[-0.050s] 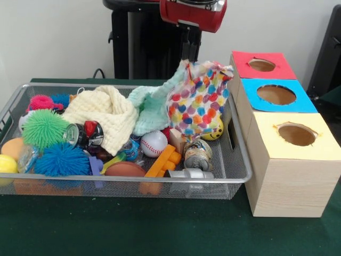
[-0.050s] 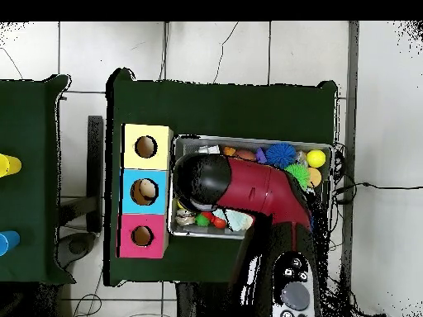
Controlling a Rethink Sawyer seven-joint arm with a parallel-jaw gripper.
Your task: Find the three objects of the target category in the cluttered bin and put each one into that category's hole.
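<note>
- Cloth, spotted in many colours (image 1: 198,101), is the thing in hand. It hangs in a peak under the gripper (image 1: 187,56), which is closed on its top corner (the pinch itself is mostly hidden by fabric, so this is a judgement from how it drapes).
- It sits over the right end of the mesh bin (image 1: 237,160), beside the rim nearest the boxes. Its lower hem is down among the clutter.
- Its long axis runs roughly upright: the peak points up at the arm and the loose bulk falls below.
- Risk: a corner of the mint cloth (image 1: 152,109) rises against the spotted one. It may be snagged and dragged out with it.
- Risk: the trailing hem could catch the bin's rim on the way over, or bunch across a hole and refuse to drop in.
- The red-topped box (image 1: 277,69), blue-topped box (image 1: 250,102) and yellow-topped box (image 1: 290,181) stand in a row against that rim. Which hole takes cloth cannot be told.
- The cream cloth (image 1: 104,114) lies towards the bin's left-centre, untouched.
</note>
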